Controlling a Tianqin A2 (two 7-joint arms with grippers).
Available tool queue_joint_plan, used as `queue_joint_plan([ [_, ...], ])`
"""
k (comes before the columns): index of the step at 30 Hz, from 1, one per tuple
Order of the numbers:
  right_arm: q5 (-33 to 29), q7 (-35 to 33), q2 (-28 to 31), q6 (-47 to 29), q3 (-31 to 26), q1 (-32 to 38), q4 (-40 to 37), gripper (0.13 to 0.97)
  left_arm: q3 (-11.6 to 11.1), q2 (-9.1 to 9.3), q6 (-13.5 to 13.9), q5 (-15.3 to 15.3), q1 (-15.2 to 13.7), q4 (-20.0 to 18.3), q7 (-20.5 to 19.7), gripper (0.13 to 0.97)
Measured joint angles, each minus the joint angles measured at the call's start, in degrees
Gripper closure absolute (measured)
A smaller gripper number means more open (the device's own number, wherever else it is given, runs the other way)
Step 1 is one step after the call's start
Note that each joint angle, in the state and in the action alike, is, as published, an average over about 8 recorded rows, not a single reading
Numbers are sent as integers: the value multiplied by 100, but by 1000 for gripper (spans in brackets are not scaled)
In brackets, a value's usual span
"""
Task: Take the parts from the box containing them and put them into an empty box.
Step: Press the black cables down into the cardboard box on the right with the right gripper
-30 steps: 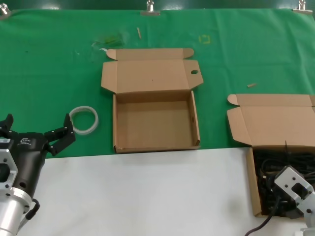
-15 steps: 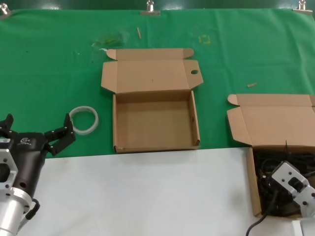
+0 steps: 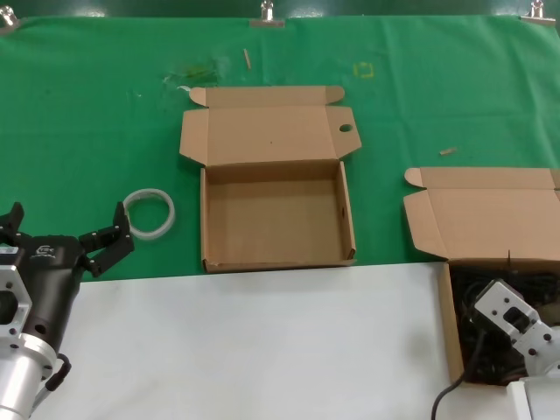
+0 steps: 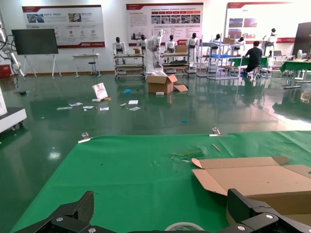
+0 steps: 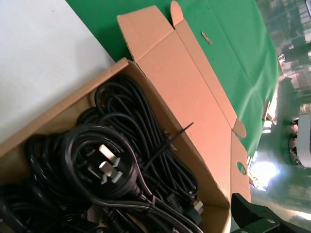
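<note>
right gripper fingers hidden, parts box (image 3: 455, 350) cropped

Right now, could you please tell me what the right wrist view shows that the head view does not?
Only the right wrist view shows the coiled black cords close up, with a plug's metal prongs.

Only the head view shows the empty box, the white tape ring and the left end effector, open at the table's left edge.

Both show the box of cords with its lid flap open, on white and green table cover.
</note>
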Motion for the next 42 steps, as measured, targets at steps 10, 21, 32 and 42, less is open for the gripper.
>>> queue_joint_plan([
  [10, 0, 109, 0, -33, -142, 74, -149, 275, 0, 0, 0, 0, 0, 0, 0, 132],
  [21, 0, 225, 13, -96, -328, 208, -372, 447, 0, 0, 0, 0, 0, 0, 0, 132],
  [32, 1, 285, 18, -157, -388, 260, -457, 649, 0, 0, 0, 0, 0, 0, 0, 132],
  [42, 1, 357, 18, -223, -408, 270, -478, 803, 0, 0, 0, 0, 0, 0, 0, 132],
])
